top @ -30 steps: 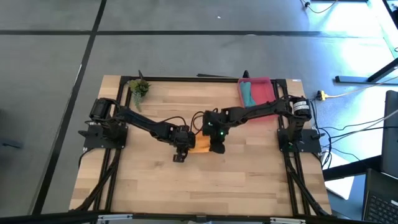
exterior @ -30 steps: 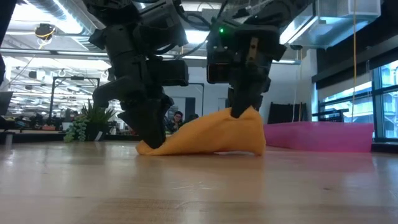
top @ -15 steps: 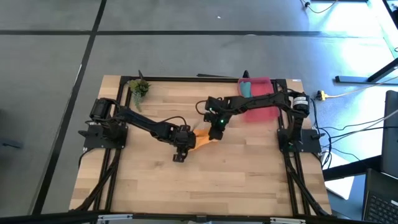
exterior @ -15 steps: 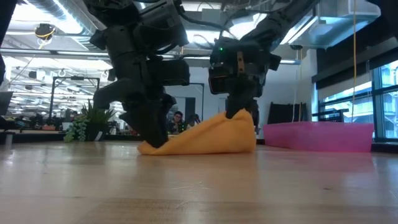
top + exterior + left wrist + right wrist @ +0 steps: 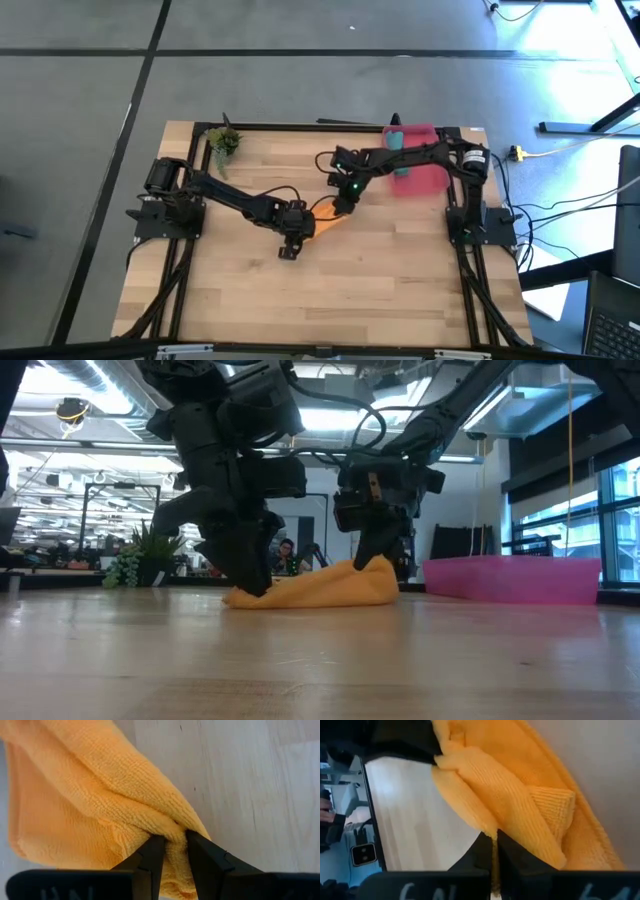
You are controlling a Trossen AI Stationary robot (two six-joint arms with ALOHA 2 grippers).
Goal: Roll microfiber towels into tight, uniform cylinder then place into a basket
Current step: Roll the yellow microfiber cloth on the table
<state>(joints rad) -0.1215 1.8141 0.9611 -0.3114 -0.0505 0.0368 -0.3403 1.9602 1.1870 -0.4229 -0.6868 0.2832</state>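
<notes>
Nearest the low camera, the left gripper (image 5: pixel 250 582) pins one end of the orange towel (image 5: pixel 315 588) to the table (image 5: pixel 320 660), its fingers (image 5: pixel 150 857) clamped on a bunched fold, while just behind it the right gripper (image 5: pixel 378 560) pinches the opposite end with its fingers pressed together on the cloth. The step in hand looks like gathering the orange towel at mid-table for rolling; it is loosely folded, not yet a cylinder. Next, the two ends need turning evenly into a tight roll, to be carried to the far basket (image 5: pixel 425 170), where the teal towel (image 5: pixel 398 150) already lies.
</notes>
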